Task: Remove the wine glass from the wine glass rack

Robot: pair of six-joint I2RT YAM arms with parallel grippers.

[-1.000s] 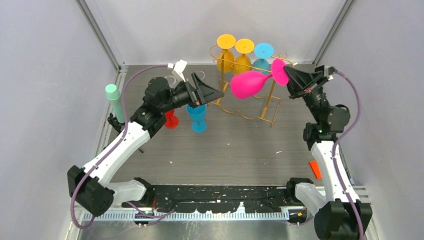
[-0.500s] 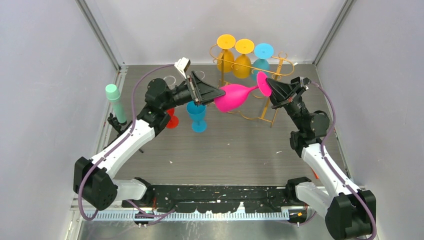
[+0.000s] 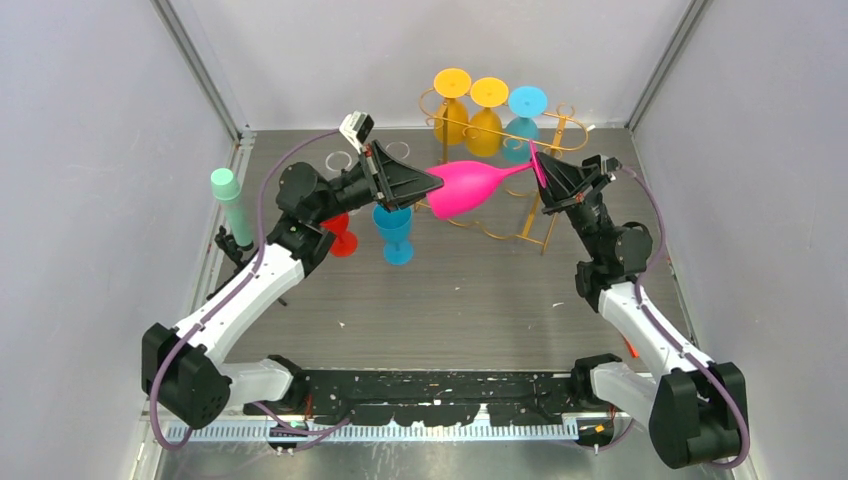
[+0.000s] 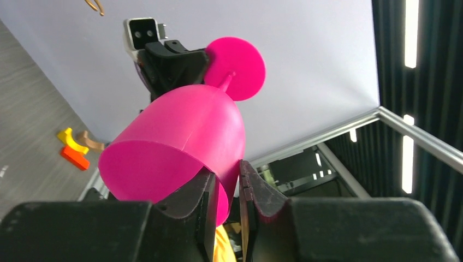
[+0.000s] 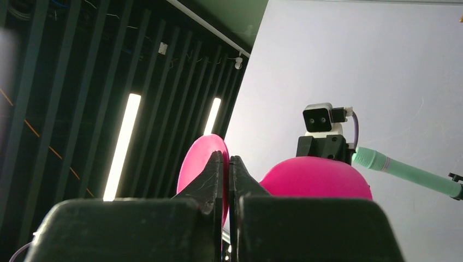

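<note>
A pink wine glass (image 3: 470, 187) hangs level in the air in front of the gold wine glass rack (image 3: 549, 212), clear of its rail. My left gripper (image 3: 432, 186) is closing on the bowl's rim: in the left wrist view one finger is inside the pink bowl (image 4: 185, 136), the other outside, at the left gripper (image 4: 228, 173). My right gripper (image 3: 540, 170) is shut on the glass's round foot (image 5: 203, 158), pinched edge-on at the right gripper (image 5: 225, 161); the bowl (image 5: 316, 177) shows beyond.
Two yellow glasses (image 3: 452, 108) (image 3: 488, 112) and a blue one (image 3: 526, 112) hang upside down on the rack. A blue glass (image 3: 396, 235) and a red glass (image 3: 343, 238) stand on the table under the left arm. A green cylinder (image 3: 232, 205) stands at the left edge.
The right arm carried the pink glass left and lower, turning it level. The left gripper came up to the bowl and is closing on its rim.
</note>
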